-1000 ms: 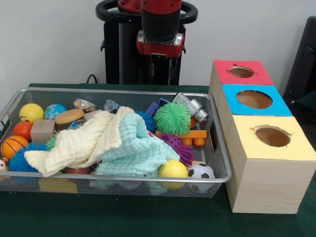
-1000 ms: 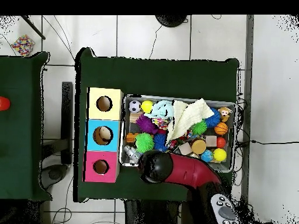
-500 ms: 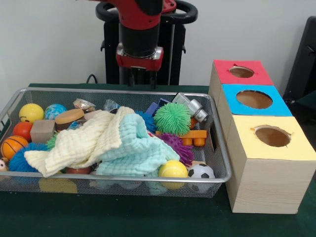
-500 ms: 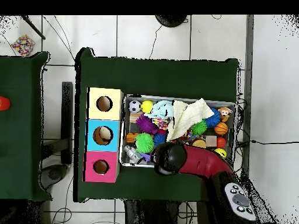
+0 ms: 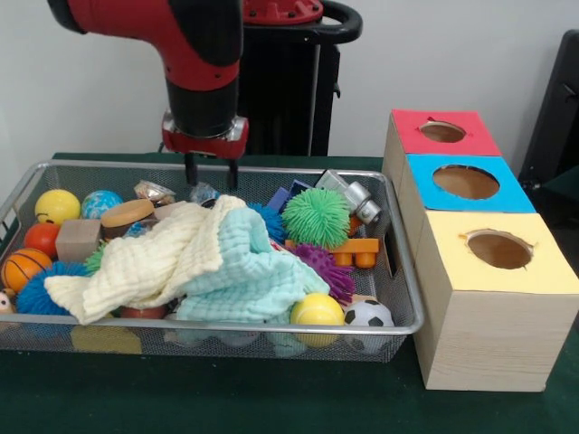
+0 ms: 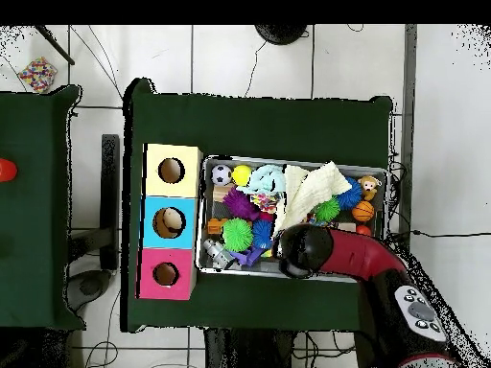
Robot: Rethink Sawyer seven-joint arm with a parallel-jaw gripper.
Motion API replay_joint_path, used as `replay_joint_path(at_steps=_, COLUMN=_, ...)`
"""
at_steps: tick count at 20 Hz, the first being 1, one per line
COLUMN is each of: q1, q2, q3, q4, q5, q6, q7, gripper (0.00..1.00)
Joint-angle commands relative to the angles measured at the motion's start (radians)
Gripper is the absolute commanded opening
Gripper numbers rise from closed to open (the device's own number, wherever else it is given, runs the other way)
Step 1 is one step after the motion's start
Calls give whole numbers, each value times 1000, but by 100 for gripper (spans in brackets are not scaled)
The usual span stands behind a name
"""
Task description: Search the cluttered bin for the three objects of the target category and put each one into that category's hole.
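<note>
My gripper [image 5: 210, 174] hangs open and holds nothing, just above the far rim of the wire bin [image 5: 403, 271], over the far end of the pale yellow cloth [image 5: 154, 258]. A light blue cloth [image 5: 249, 276] lies beside it; both hide the toys in the middle. Showing around them are a green spiky ball [image 5: 315, 218], a purple spiky ball [image 5: 324, 268], a yellow ball [image 5: 317, 310], a soccer ball [image 5: 368, 314] and a silver toy car [image 5: 351, 195]. In the overhead view the arm [image 6: 331, 254] covers the gripper at the bin's [image 6: 203, 213] near edge.
Right of the bin stands a wooden box with a red-topped hole [image 5: 442, 132], a blue-topped hole [image 5: 465, 182] and a yellow-topped hole [image 5: 498, 249]. At the bin's left end lie a smiley ball [image 5: 57, 206], a globe ball [image 5: 100, 202], a wooden block [image 5: 78, 240] and a basketball [image 5: 23, 268].
The arm has swung left along the bin's far side in the front view and come lower. The gripper now hangs at the rim; nothing was picked up.
</note>
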Motion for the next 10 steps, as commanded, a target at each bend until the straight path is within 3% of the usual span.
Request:
replay_joint_path(at_steps=1, q1=-25, q2=124, q3=122, q4=-220, q5=-119, q6=128, q7=-242, gripper=100)
replay_joint_path(at_steps=5, q1=-33, q2=157, q3=137, q4=-282, q5=-158, q6=150, q7=-259, gripper=100)
replay_joint_path(at_steps=10, q1=-9, q2=206, q3=140, q4=-325, q5=-196, q6=137, q7=-203, gripper=100)
